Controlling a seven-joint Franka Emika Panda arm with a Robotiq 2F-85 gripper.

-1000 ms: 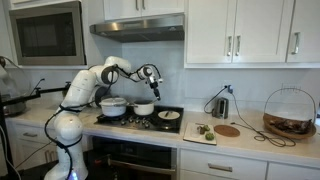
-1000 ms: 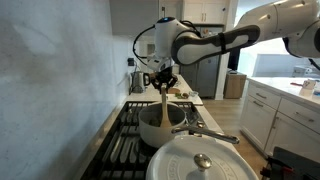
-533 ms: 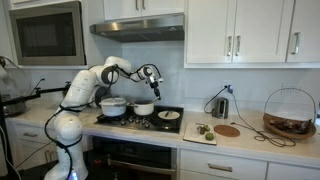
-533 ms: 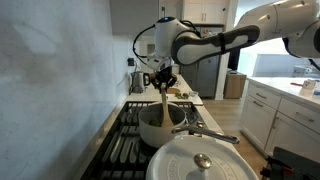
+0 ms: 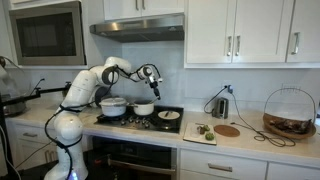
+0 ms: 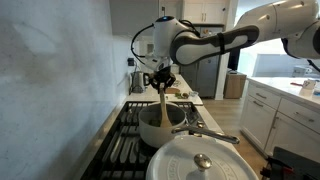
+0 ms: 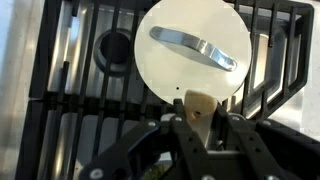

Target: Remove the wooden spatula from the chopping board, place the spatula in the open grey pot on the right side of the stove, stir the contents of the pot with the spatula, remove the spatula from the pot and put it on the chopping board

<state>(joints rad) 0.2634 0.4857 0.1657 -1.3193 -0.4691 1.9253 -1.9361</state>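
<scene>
- The gripper point(image 6: 164, 79), at upper centre of the frame, is clamping its jaws narrowly onto the top of the wooden spatula point(image 6: 164, 100).
- The spatula is hanging nearly upright, with its lower end reaching into the grey pot point(image 6: 158, 128) at lower centre.
- Being wood, it is probably handling as light and stiff.
- Its smooth handle may be liable to pivot between the pads during stirring, so a firm hold on the handle looks right.

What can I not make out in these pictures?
- Contents of the grey pot: too indistinct to name, exterior view.
- Lower end of the wooden spatula: hidden inside that pot, exterior view.
- Small things on the chopping board: too small, exterior view.
</scene>
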